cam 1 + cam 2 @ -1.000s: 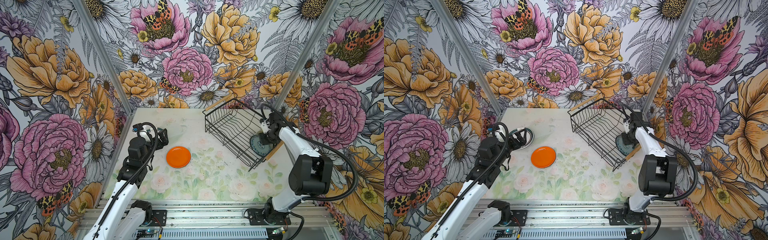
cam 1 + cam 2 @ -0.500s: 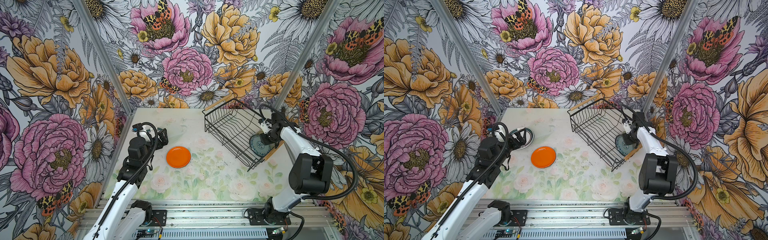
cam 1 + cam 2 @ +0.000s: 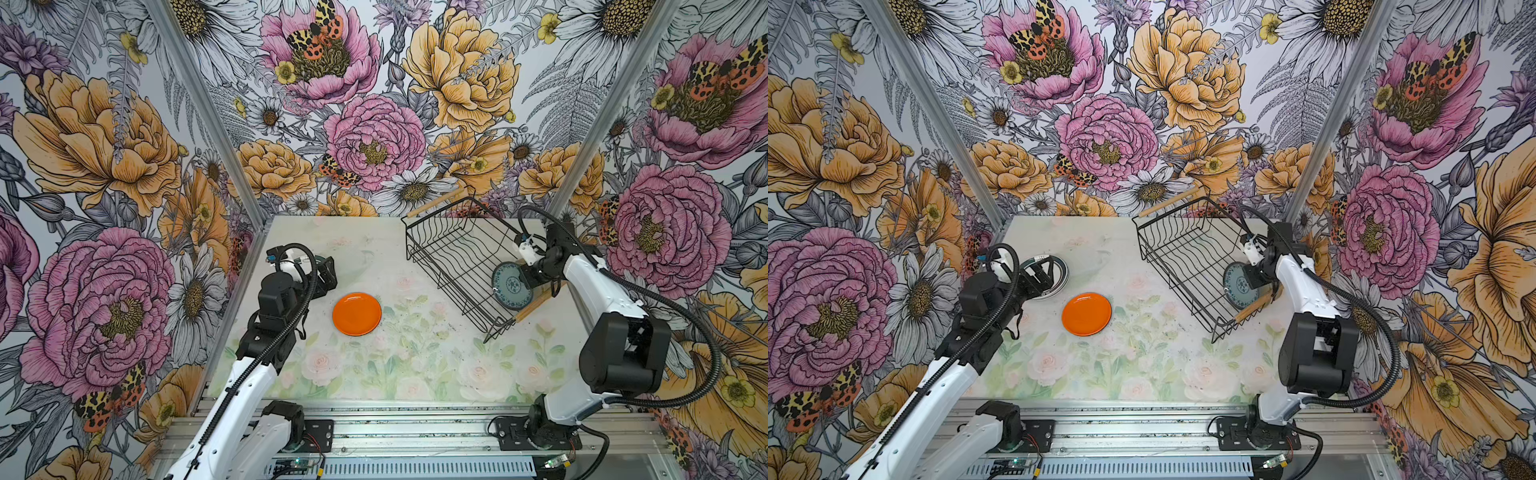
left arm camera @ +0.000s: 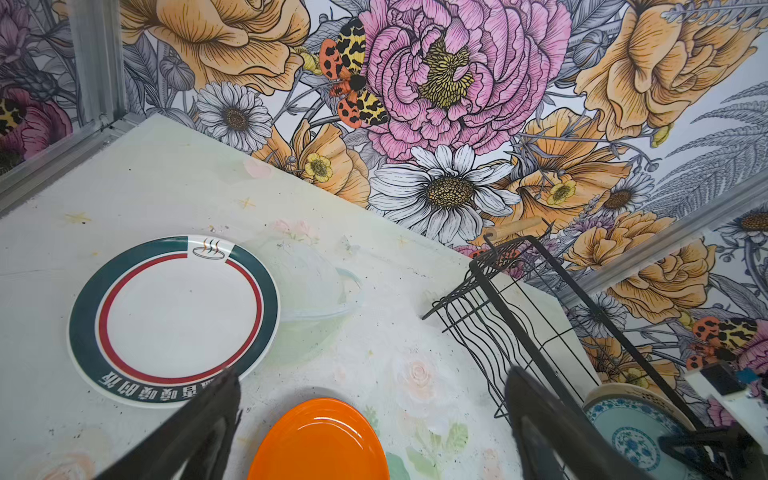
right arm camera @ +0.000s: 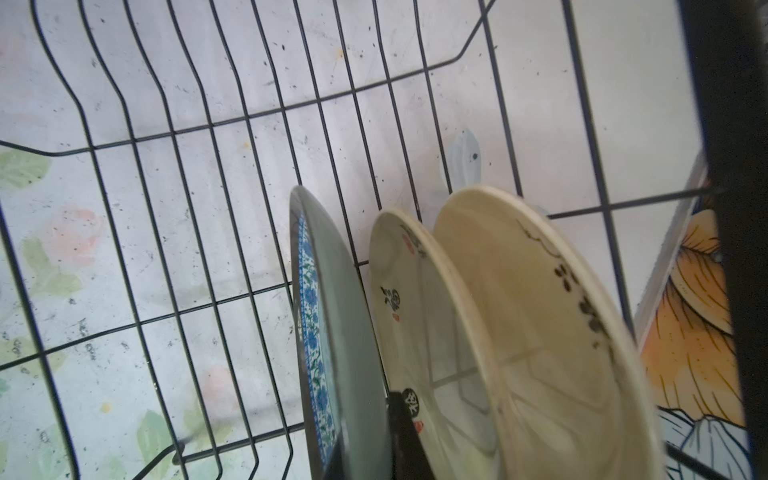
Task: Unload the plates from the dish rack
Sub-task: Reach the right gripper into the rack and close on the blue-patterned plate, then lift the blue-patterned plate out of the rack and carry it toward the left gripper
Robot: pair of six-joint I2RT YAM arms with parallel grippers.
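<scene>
Right gripper is clamped on the rim of the teal patterned plate. One finger sits on its back face, in the gap to the next plate; the other is on the patterned side, barely in frame. The teal plate stands on edge at the near end of the dish rack, by the near wooden handle, with its patterned face toward the rack's bare wires. Behind it stand a first cream plate and a second cream plate, both on edge in the rack. The rack sits far right on the table, skewed to the table edges. Left gripper has jaws wide apart and holds nothing. It hangs over the near rim of the white plate with the dark green band, which lies flat at far left. It doesn't touch that plate. The orange plate lies flat mid-table, just beside the white one and not touching it.
</scene>
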